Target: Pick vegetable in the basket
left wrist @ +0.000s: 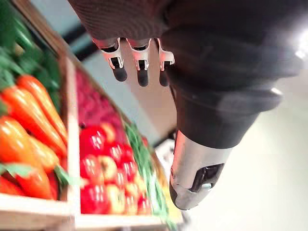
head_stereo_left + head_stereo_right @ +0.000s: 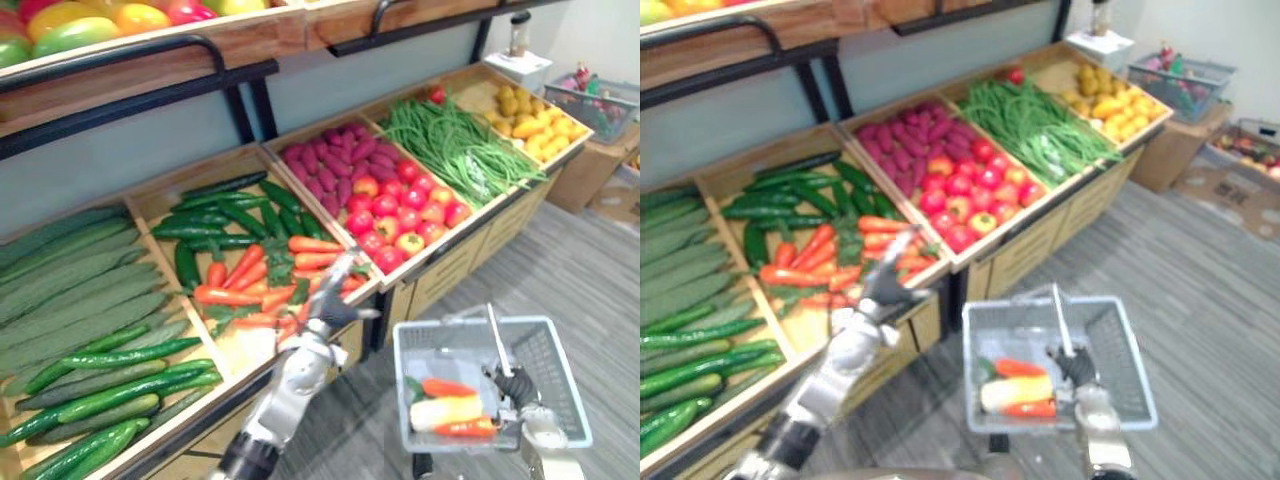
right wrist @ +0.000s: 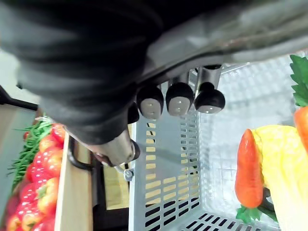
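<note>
My right hand (image 2: 515, 385) is shut on the upright handle (image 2: 495, 335) of a grey mesh basket (image 2: 455, 350), held over the floor in front of the stand. Inside lie two carrots (image 3: 248, 168) and a pale yellow-white vegetable (image 2: 445, 411). My left hand (image 2: 335, 300) hovers open, holding nothing, over the front edge of the bin of orange carrots (image 2: 250, 280). Its straight fingers (image 1: 140, 62) point along the stand. The carrots (image 1: 33, 115) show just past them.
The slanted wooden stand holds long cucumbers (image 2: 90, 300), dark cucumbers (image 2: 220, 215), purple sweet potatoes (image 2: 335, 160), red tomatoes (image 2: 400, 215), green beans (image 2: 455, 145) and yellow produce (image 2: 530, 120). A second basket (image 2: 590, 100) rests on a box at the far right. An upper shelf (image 2: 90, 25) overhangs.
</note>
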